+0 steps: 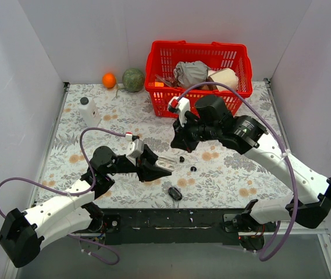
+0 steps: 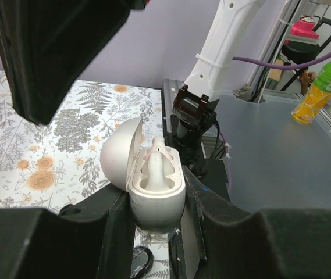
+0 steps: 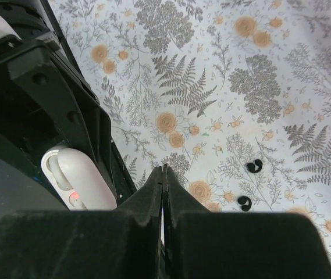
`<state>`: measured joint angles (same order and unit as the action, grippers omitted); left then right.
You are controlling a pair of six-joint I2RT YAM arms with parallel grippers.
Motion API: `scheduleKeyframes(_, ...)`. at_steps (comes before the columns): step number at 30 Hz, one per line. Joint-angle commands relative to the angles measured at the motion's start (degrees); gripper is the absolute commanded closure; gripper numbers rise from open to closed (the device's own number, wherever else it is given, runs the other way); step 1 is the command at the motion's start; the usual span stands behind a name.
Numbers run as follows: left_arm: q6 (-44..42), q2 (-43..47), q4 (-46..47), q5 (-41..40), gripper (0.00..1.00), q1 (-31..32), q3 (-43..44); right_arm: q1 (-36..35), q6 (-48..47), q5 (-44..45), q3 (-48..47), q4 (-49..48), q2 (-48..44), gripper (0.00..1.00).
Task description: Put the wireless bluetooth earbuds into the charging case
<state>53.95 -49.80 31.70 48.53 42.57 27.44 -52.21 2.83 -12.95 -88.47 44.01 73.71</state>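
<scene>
The white charging case [image 2: 156, 186] stands with its lid open and both sockets empty, and my left gripper [image 2: 156, 216] is shut on its lower body. In the top view the case [image 1: 168, 158] is held high above the table's middle. Two tiny black earbuds [image 1: 181, 158] [image 1: 193, 169] lie on the floral cloth just right of it. My right gripper [image 1: 178, 144] hovers above and behind them, shut and empty. The right wrist view shows its closed tips [image 3: 164, 170], the earbuds [image 3: 253, 166] [image 3: 244, 203] to the right, and the case [image 3: 75, 180] to the left.
A black oval object [image 1: 174, 193] lies near the front edge. A white bottle with a black cap [image 1: 88, 110] stands at the back left. An orange [image 1: 109, 79], a green ball [image 1: 133, 79] and a red basket [image 1: 244, 61] of items stand along the back.
</scene>
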Motion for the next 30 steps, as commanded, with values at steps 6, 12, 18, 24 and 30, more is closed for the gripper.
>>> scheduleKeyframes(6, -0.8, 0.0, 3.8, -3.8, 1.0, 0.2, 0.2, -0.7, -0.6, -7.9, 0.1, -0.4, 0.1, 0.99)
scheduleKeyframes(12, 0.0, -0.7, 5.3, -4.8, 1.0, 0.2, 0.3, -2.5, -1.2, -10.3, -0.6, 0.8, 0.9, 0.99)
scheduleKeyframes(18, 0.2, -0.9, 5.2, -5.6, 1.0, 0.2, 0.7, -3.6, -1.1, -9.9, -0.8, 1.2, 0.6, 0.99)
scheduleKeyframes(24, 0.7, -0.8, 4.2, -6.5, 1.0, 0.2, 0.9, -4.1, -1.4, -9.0, -0.3, 1.5, 0.4, 0.99)
scheduleKeyframes(30, 2.4, -1.1, -6.5, -21.2, 1.0, 0.2, 2.2, -3.7, 6.4, 23.5, 7.7, -8.9, -8.8, 0.99)
